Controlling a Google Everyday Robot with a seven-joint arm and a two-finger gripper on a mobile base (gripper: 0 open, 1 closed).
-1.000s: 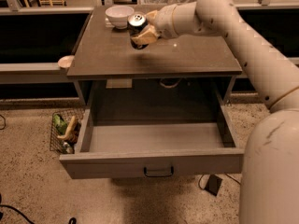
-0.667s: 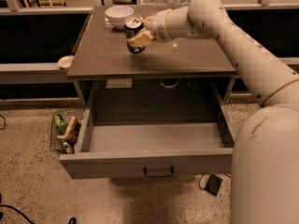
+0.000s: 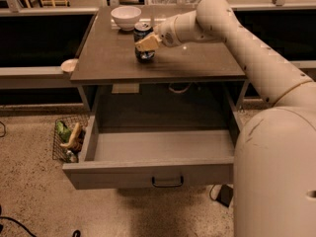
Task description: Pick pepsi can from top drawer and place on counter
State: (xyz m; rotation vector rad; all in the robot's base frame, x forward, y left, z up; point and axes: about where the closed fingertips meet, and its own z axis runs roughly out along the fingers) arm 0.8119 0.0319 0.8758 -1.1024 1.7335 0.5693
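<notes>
The pepsi can point(image 3: 143, 33) stands upright on the counter point(image 3: 113, 58), in its front part, left of centre, just in front of the white bowl. My gripper point(image 3: 146, 44) reaches in from the right and is opening around the pepsi can's middle. The can's base is at the counter surface. The top drawer point(image 3: 150, 174) is pulled fully open below the counter; its inside shows nothing in it. Its dark handle point(image 3: 167, 182) is at the centre of the front panel.
A white bowl point(image 3: 126, 17) sits at the back of the counter, left of the can. A wire basket point(image 3: 69, 138) with items stands on the floor left of the drawer. My arm point(image 3: 237, 38) spans the counter's right side.
My gripper has lowered the can nearly straight down onto the counter, and the can now stands upright.
</notes>
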